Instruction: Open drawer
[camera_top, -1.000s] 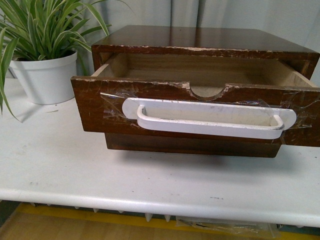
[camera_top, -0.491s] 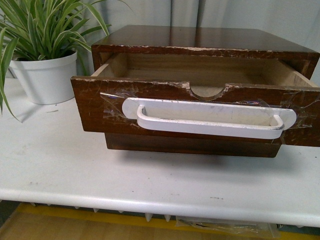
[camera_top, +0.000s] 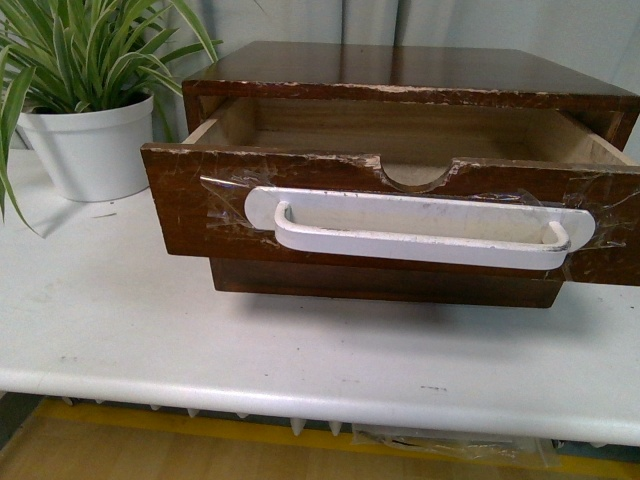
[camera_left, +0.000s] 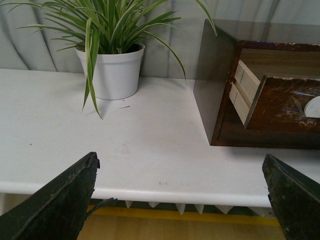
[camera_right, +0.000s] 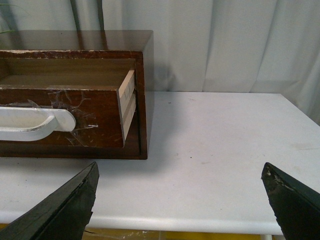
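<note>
The drawer (camera_top: 190, 205) is a wide shallow dark-brown front with a long white handle (camera_top: 420, 230) taped on and a half-round notch in its top edge. It stands pulled out of its dark wooden cabinet (camera_top: 400, 70), showing a pale bare inside. No arm shows in the front view. My left gripper (camera_left: 181, 172) is open, off the table's front edge, with the drawer (camera_left: 285, 102) ahead to one side. My right gripper (camera_right: 180, 175) is open too, back from the drawer's other end (camera_right: 95, 117) and handle tip (camera_right: 55, 120). Nothing is between either pair of fingers.
A spider plant in a white pot (camera_top: 90, 150) stands on the white table (camera_top: 120, 330) left of the cabinet, also in the left wrist view as pot (camera_left: 115, 75). Grey curtains (camera_right: 225, 45) hang behind. The table's front edge (camera_top: 320, 405) runs close below the drawer.
The front view has shifted slightly: the cabinet and drawer now sit a little higher in frame. The drawer stays pulled out the same amount.
</note>
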